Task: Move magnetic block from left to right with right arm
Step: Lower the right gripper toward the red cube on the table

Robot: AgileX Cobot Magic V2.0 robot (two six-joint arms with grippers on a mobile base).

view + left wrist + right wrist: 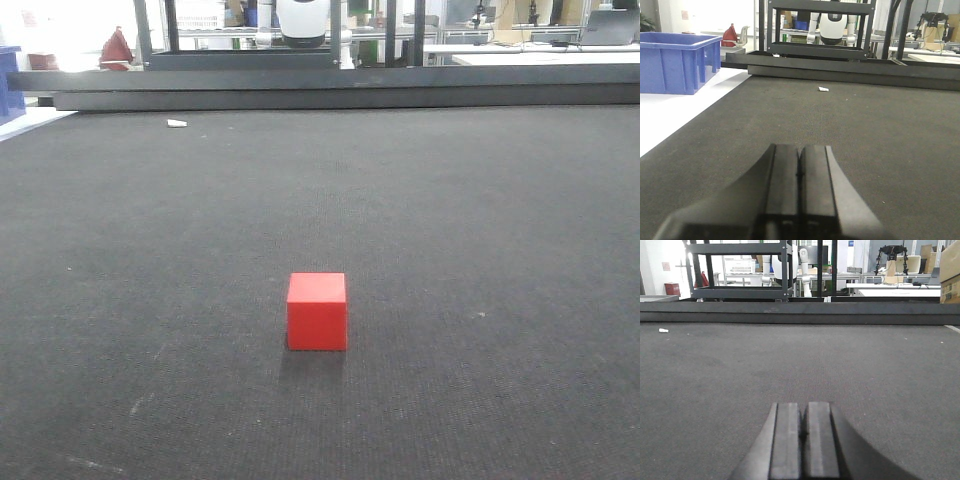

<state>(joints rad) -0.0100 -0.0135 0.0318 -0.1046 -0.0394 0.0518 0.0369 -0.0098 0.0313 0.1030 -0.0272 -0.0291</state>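
The magnetic block, a small bright red cube, rests on the dark grey mat in the front view, near the middle and toward the front edge. Neither gripper shows in that view. In the left wrist view my left gripper is shut, its two dark fingers pressed together with nothing between them, well up over the mat. My right gripper is shut too and holds nothing. The block shows in neither wrist view.
A small white scrap lies on the mat at the far left. A blue plastic bin stands on the white surface left of the mat. A dark raised rail borders the mat's far edge. Brown cardboard boxes stand at the far right.
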